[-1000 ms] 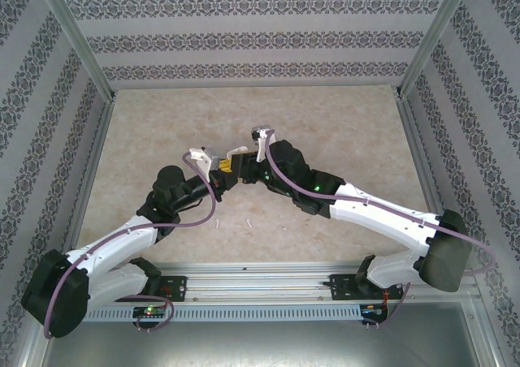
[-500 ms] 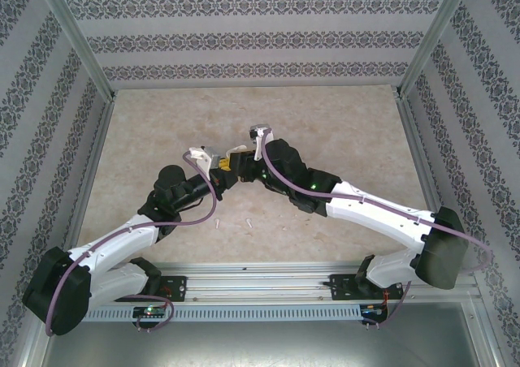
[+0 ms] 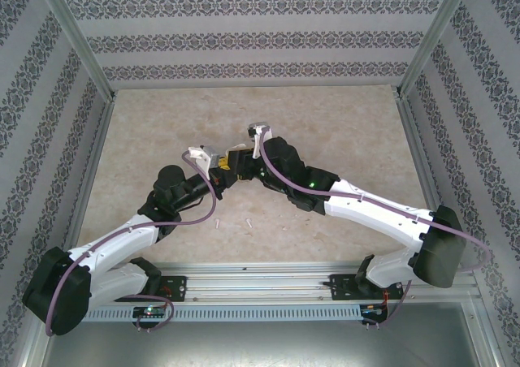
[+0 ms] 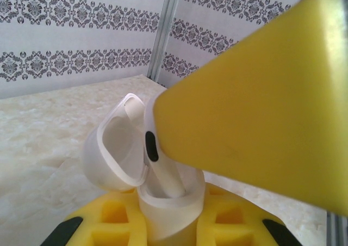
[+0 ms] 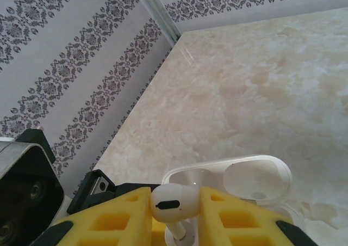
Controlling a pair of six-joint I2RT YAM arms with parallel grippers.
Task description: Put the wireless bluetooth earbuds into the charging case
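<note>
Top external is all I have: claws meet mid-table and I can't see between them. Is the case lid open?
Observer: Yes. Left wrist view: the lid is flipped back, and the charging case stands upright in the left claw.
Operator: Other side holding anything?
Observer: Yes. Right wrist view: the right claw pinches one earbud.
Operator: Is it going in?
Observer: Left wrist view: the stem dips into the case's mouth, but the bud's head sits above the rim, so it is not seated.
</note>
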